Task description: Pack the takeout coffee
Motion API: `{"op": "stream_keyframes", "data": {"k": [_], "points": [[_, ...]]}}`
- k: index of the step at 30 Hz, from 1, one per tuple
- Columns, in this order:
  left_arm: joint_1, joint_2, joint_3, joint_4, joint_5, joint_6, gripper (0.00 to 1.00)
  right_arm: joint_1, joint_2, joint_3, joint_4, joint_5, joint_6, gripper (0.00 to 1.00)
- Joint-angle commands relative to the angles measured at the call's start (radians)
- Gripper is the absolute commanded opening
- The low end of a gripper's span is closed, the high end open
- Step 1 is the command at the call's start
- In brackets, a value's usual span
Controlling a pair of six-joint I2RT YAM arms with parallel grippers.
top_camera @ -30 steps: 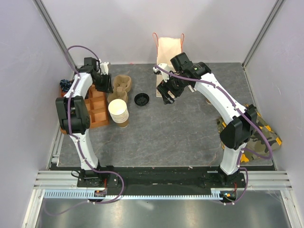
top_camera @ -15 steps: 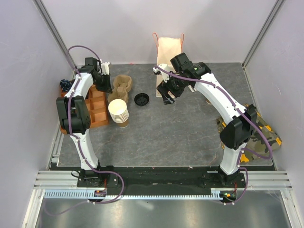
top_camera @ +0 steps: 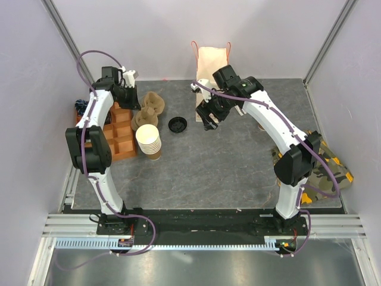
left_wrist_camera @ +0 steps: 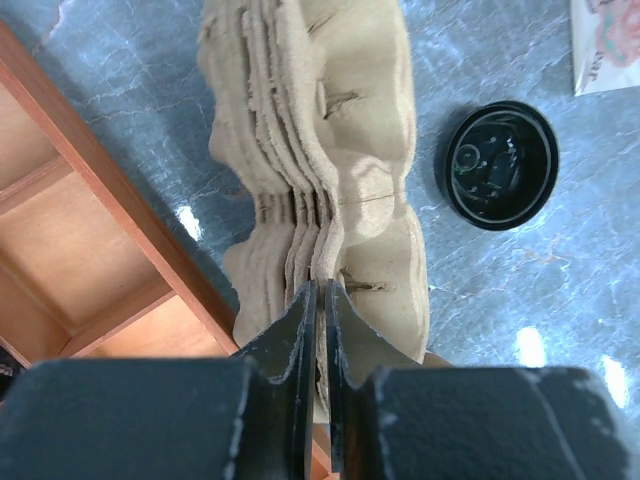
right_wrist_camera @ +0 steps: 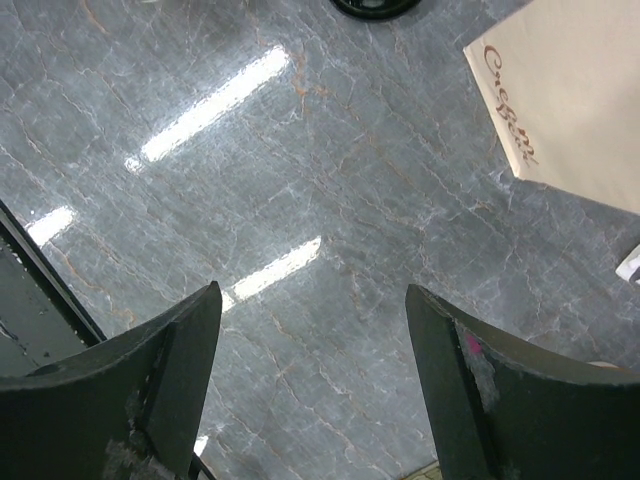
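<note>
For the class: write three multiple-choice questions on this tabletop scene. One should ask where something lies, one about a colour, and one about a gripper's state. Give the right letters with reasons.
1. Where does the loose black lid lie?
A. On the table, between the pulp cup carriers and the paper bag
B. Inside the paper bag
C. On top of the pulp cup carriers

2. What colour are the pulp cup carriers?
A. Blue
B. Tan
C. White

3. What is the left gripper doing?
A. Open above the black lid
B. Shut on the black lid
C. Shut on the pulp cup carriers

Answers:
1 A: the top view shows the lid on bare tabletop between the two.
2 B: both views show tan fibre.
3 C: the left wrist view shows its fingers pinched on an edge of the carriers.
</note>
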Motion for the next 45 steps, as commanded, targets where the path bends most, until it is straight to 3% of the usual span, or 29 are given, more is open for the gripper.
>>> {"op": "stream_keyframes", "data": {"k": [1,11,21,31,41,44,45], "points": [[0.001,-0.055,0.051,0.025,0.041,-0.035,0.02,0.005,0.036,0.081,0.005,-0.038,-0.002,0.82],[0.077,0.003,0.065,0.043,0.157,-0.109,0.02,0.008,0.14,0.233,0.023,-0.076,0.021,0.82],[0.108,0.058,0.04,0.044,0.137,-0.122,0.02,0.028,0.168,0.233,0.111,-0.067,0.047,0.82],[0.11,0.155,0.055,0.058,0.219,-0.213,0.02,0.048,0.16,0.183,0.318,-0.044,0.131,0.82],[0.104,0.181,0.039,0.057,0.266,-0.24,0.02,0.138,0.189,0.155,0.569,0.164,0.236,0.79],[0.104,0.178,0.029,0.057,0.269,-0.244,0.02,0.179,0.218,0.161,0.654,0.288,0.309,0.74],[0.104,0.172,0.026,0.058,0.269,-0.245,0.02,0.202,0.238,0.164,0.69,0.375,0.347,0.67]]}}
